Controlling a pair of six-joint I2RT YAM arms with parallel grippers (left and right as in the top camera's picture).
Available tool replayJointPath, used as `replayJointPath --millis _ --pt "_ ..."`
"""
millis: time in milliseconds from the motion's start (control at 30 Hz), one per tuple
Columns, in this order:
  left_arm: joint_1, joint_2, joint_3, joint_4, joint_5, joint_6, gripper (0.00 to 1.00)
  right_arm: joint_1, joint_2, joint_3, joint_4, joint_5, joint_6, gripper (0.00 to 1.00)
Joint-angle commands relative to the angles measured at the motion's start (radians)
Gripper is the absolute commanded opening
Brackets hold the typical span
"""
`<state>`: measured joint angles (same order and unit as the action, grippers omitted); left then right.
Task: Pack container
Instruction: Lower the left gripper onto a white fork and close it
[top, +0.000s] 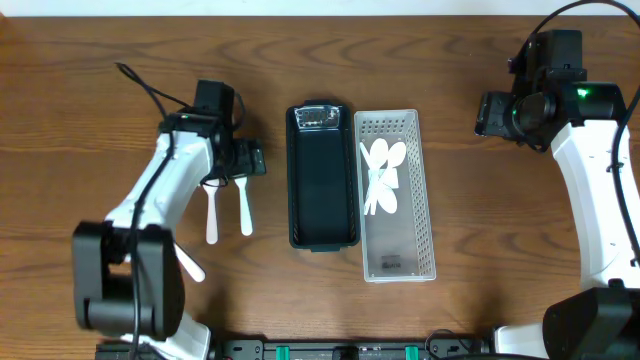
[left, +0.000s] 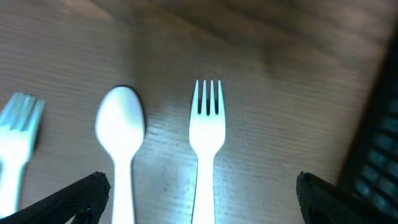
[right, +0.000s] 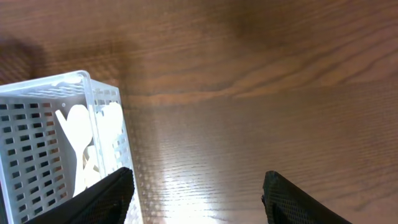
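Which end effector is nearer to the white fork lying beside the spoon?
Left. The left end effector hangs open directly above the fork, straddling it. The right end effector is far off, past the white basket on its other side.

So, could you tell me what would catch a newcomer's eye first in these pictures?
The black container sits mid-table, with a white perforated basket right beside it holding a pile of white spoons. On the table to the container's left lie a single spoon and two forks, with the left gripper open above them.
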<state>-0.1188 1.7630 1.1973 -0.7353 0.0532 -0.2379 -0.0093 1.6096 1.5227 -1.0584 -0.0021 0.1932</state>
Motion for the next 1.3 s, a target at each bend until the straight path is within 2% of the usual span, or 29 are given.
replayJointPath --millis 0,300,967,1033,1267 --pt "-0.001 0.050 0.001 0.017 0.020 -0.012 0.98 -0.003 0.000 -0.006 -0.005 -0.006 -0.016 0.70" --pt "0.000 0.128 0.001 0.105 0.079 -0.011 0.98 -0.003 0.000 -0.006 -0.014 -0.006 -0.015 0.70" --pt "0.000 0.196 0.000 0.112 0.073 -0.012 0.99 -0.003 0.000 -0.006 -0.043 -0.006 -0.015 0.71" --pt "0.000 0.196 0.000 0.108 0.044 -0.012 0.93 -0.003 0.000 -0.006 -0.042 -0.006 -0.015 0.71" --pt "0.000 0.196 0.000 0.082 -0.021 -0.011 0.84 -0.003 0.000 -0.006 -0.042 -0.006 -0.015 0.72"
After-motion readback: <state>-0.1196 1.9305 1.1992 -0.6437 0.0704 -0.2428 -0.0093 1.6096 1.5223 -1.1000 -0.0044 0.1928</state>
